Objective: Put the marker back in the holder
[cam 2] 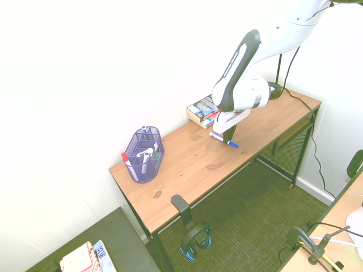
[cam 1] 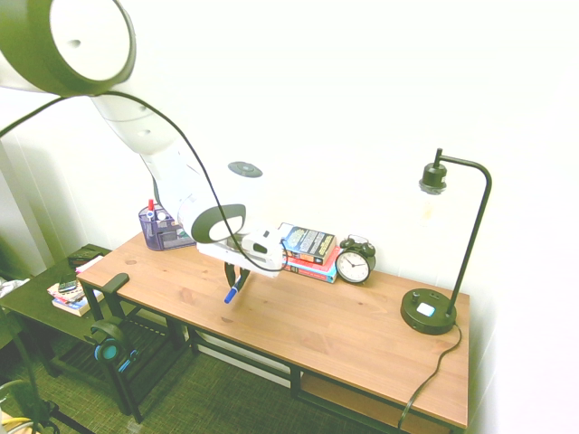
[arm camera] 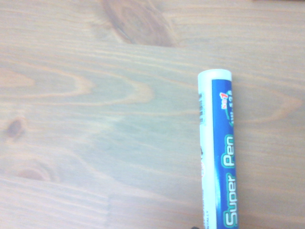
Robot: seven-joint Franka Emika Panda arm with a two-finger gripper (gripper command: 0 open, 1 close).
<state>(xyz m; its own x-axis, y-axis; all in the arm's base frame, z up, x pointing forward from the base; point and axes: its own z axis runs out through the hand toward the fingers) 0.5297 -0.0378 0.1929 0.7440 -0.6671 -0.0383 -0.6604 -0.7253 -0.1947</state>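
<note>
The slim blue marker point(cam 1: 234, 289) point(cam 2: 224, 140) lies low over the middle of the wooden desk point(cam 1: 308, 325), in front of the stacked books. My gripper point(cam 1: 237, 277) point(cam 2: 227, 136) reaches straight down onto it and is shut on its barrel. Up close, the wrist view shows the marker point(arm camera: 220, 157) with a white end and blue printed barrel over the wood grain. The purple mesh holder point(cam 1: 161, 229) point(cam 2: 144, 154) stands at the far end of the desk, well apart from the gripper, with a red-capped pen point(cam 2: 126, 161) and other pens in it.
Stacked books point(cam 1: 308, 250) point(cam 2: 202, 111), a black alarm clock point(cam 1: 355, 263) and a black desk lamp point(cam 1: 429, 311) line the wall side. Headphones point(cam 1: 109, 342) point(cam 2: 195, 238) hang off the desk's end by the holder. A low dark side table point(cam 1: 36, 294) holds books.
</note>
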